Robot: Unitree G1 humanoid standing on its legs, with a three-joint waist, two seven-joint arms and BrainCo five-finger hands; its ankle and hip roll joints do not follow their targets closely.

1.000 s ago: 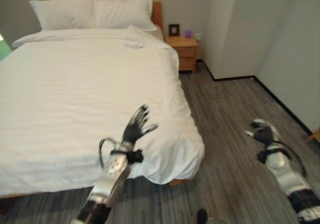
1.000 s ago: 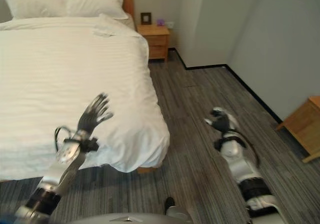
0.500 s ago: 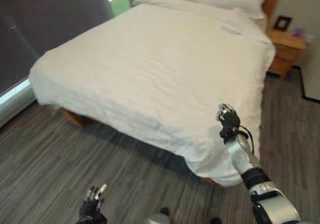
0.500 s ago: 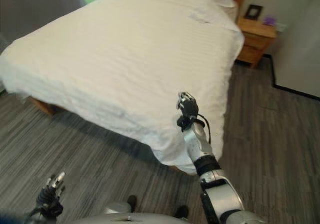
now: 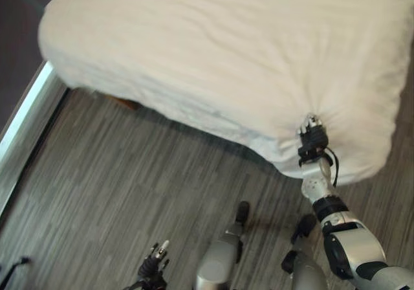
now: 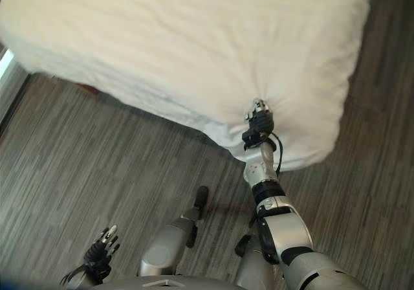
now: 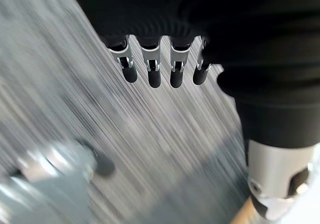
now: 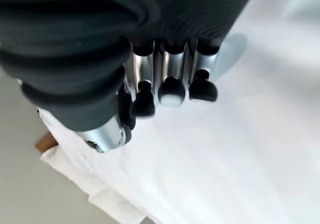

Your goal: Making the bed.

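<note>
My right hand [image 5: 312, 134] is dark over its back, with a black ribbed cover at the wrist and silver fingers [image 8: 172, 79] ending in rounded black tips. Behind it my forearm is silver-grey, ringed by a black band, widening into a grey and black elbow shell. My left hand [image 7: 160, 59] wears the same ribbed black cover, with silver, dark-tipped fingers and a silver thumb.

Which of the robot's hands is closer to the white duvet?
Right. The right hand is up against the white duvet at its overhanging corner; the left hand hangs low above the floor, well away.
</note>
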